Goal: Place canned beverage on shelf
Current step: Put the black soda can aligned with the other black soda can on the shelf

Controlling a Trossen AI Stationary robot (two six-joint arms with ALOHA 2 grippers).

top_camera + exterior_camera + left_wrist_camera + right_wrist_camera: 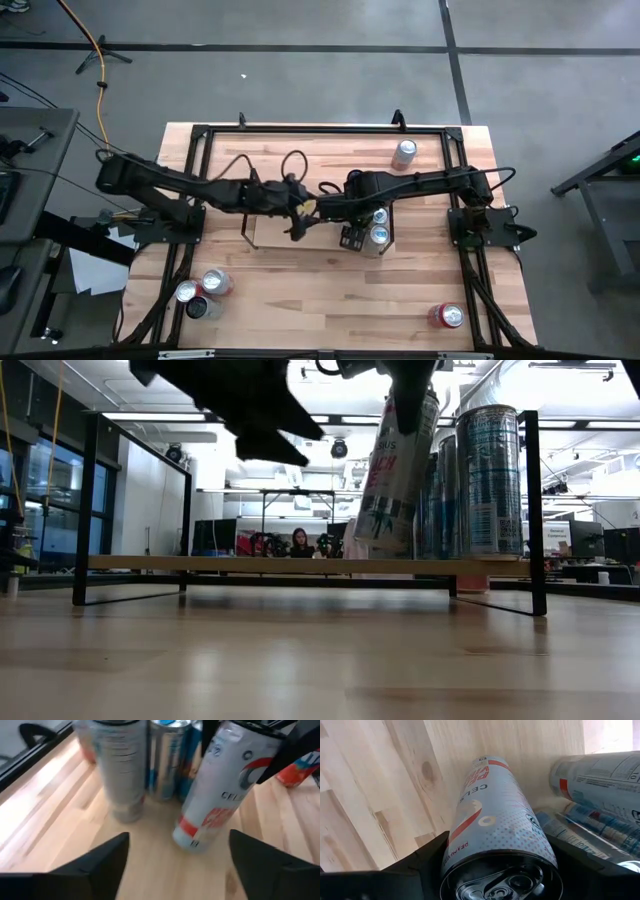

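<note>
1. From above, the low rectangular light-wood shelf [270, 232] lay at the middle of the wood-plank tabletop [330, 300]. Both dark arms met over it. The right gripper [352, 238] hung at the shelf's right end, just beside two silver cans [379, 236] standing there. The left gripper [297, 222] sat over the shelf's middle. Loose cans stood elsewhere: a silver one [403, 153] near the far edge, a cluster of three [202, 291] near the front left, and a red one [446, 316] at the front right.

2. At table height, the right gripper [412, 410] clasped a tall white can with red lettering [395, 475] near its top. The can was tilted, its base on or just above the shelf board [250, 564], beside upright silver-and-blue cans [488, 470]. A person [299, 542] sat in the room far behind.

3. In the left wrist view, the left gripper [175, 862] stood open with nothing between its fingers [102, 862], pointing at the tilted white can [212, 795] and the upright cans [122, 765].

4. In the right wrist view, the right gripper [497, 862] had its fingers [427, 857] pressed on both sides of the white can [495, 815], the pull-tab end nearest the camera, over the pale board [395, 785].
</note>
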